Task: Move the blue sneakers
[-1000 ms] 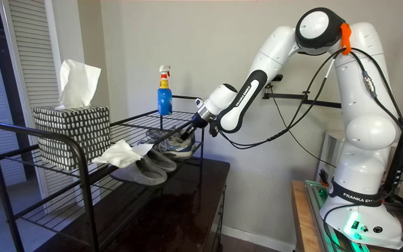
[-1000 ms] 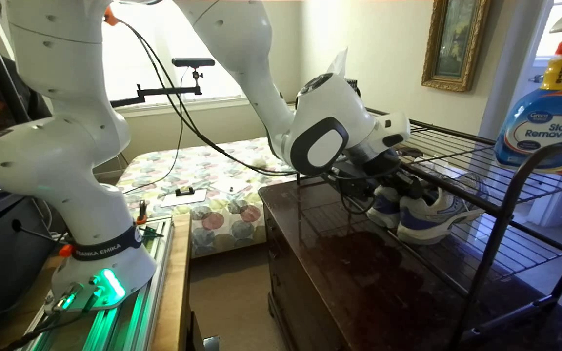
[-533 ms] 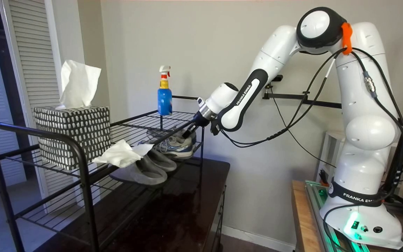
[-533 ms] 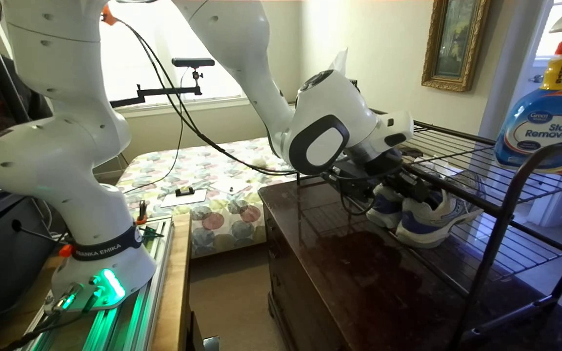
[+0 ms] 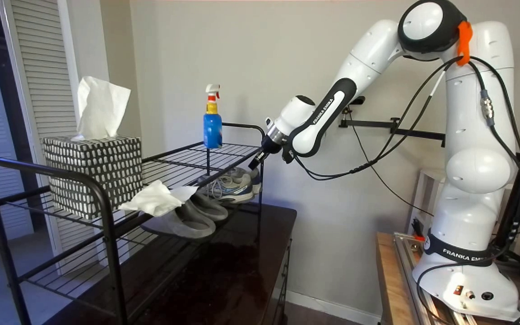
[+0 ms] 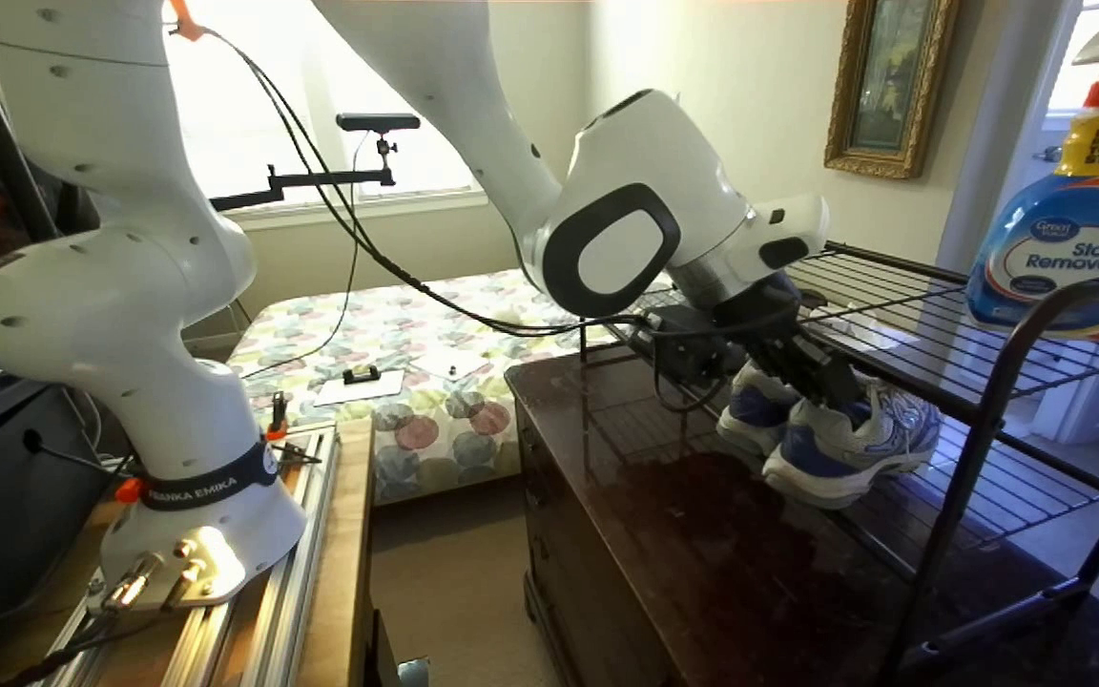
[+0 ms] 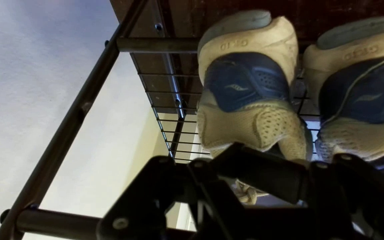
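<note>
The blue sneakers, a laced grey-beige pair with dark blue heels and pale soles, sit heels outward on the rack's lower shelf. In an exterior view the near sneaker (image 6: 836,458) stands beside the far sneaker (image 6: 757,410); the pair (image 5: 235,186) also shows in the opposite view. My gripper (image 6: 838,382) reaches in at the openings from above. In the upside-down wrist view my gripper (image 7: 303,173) has a finger inside the left sneaker (image 7: 248,80), the rest beside the right sneaker (image 7: 362,91). It appears shut on their inner side walls; the exact contact is hidden.
The black wire rack (image 5: 115,266) stands on a dark dresser (image 5: 237,271); its top-shelf bar (image 7: 58,223) runs close to my gripper. Grey slip-on shoes (image 5: 183,221) sit beside the sneakers. Above are a tissue box (image 5: 95,176), loose tissue (image 5: 155,201) and spray bottle (image 5: 212,131).
My gripper has moved back toward the robot base. The sneakers have shifted the same way, heels farther out over the shelf edge. The base light went from green to white-orange.
</note>
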`<act>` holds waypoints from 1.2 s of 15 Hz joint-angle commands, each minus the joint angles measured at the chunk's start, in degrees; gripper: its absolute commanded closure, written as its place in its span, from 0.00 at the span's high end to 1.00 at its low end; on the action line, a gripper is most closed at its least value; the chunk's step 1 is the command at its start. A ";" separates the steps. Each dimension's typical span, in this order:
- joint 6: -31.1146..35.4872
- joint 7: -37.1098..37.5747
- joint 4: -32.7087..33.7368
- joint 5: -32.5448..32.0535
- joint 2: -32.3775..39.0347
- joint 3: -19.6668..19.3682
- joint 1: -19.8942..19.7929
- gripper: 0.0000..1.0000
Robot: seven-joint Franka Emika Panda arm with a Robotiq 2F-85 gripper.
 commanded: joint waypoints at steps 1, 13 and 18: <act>-0.73 -0.19 -1.84 1.69 -0.28 4.67 -2.24 0.00; 10.65 1.21 -11.78 -0.83 -5.63 10.33 -9.06 0.39; 18.35 5.69 -25.46 -5.70 -18.07 12.21 -11.10 0.73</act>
